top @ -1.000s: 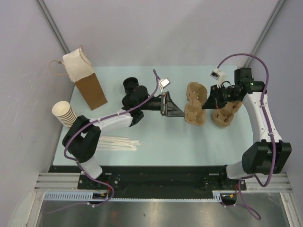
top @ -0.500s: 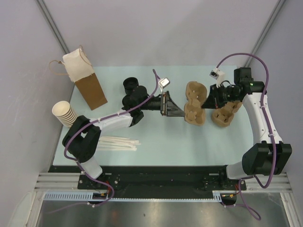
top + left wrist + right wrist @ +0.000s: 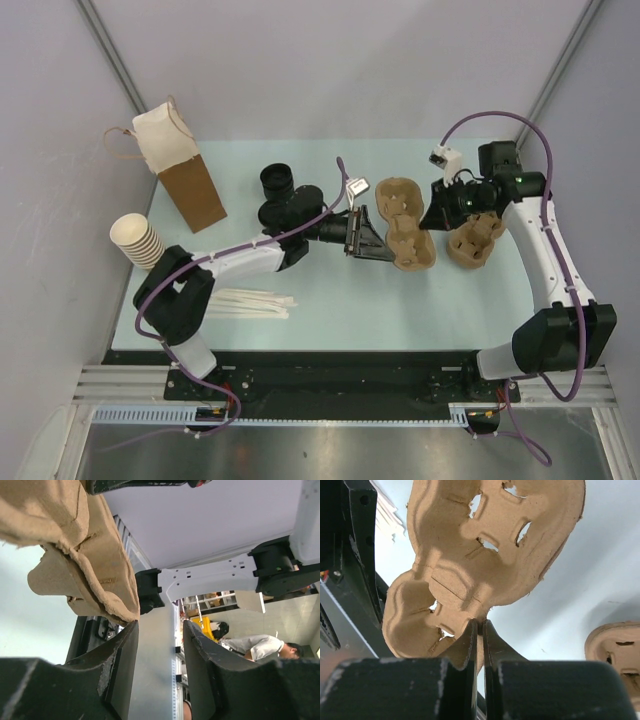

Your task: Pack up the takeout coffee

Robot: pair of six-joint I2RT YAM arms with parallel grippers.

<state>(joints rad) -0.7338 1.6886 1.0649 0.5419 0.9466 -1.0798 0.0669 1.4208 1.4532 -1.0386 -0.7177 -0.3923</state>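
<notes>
Your right gripper (image 3: 480, 625) is pressed together on the thin rim of a tan moulded-pulp cup carrier (image 3: 485, 555), which it pinches at the waist between two wells. The carrier is held clear of the table. From above, this gripper (image 3: 437, 213) points left toward the table's middle. Its arm rises from the near right corner, runs away along the right edge, and bends back at the far end.

Your left gripper (image 3: 160, 625) stands spread with nothing between its fingers. The carrier's ragged edge (image 3: 75, 555) sits right at the tip of one finger. In the overhead view this gripper (image 3: 372, 240) points right, just beside the carrier's left side (image 3: 405, 230). Its arm stretches low and diagonally from the near left corner to the centre.

A second tan pulp carrier (image 3: 475, 240) lies on the pale blue-green table (image 3: 400, 300), just right of the pinched one.

A black round stack (image 3: 277, 181) stands behind the left wrist. Further left are a brown paper bag with a white folded top (image 3: 180, 170) and a stack of cream paper cups (image 3: 135, 240). Pale sticks (image 3: 250, 300) lie near the left arm's base.

You cannot make out the takeout coffee's brown cup in any view.
</notes>
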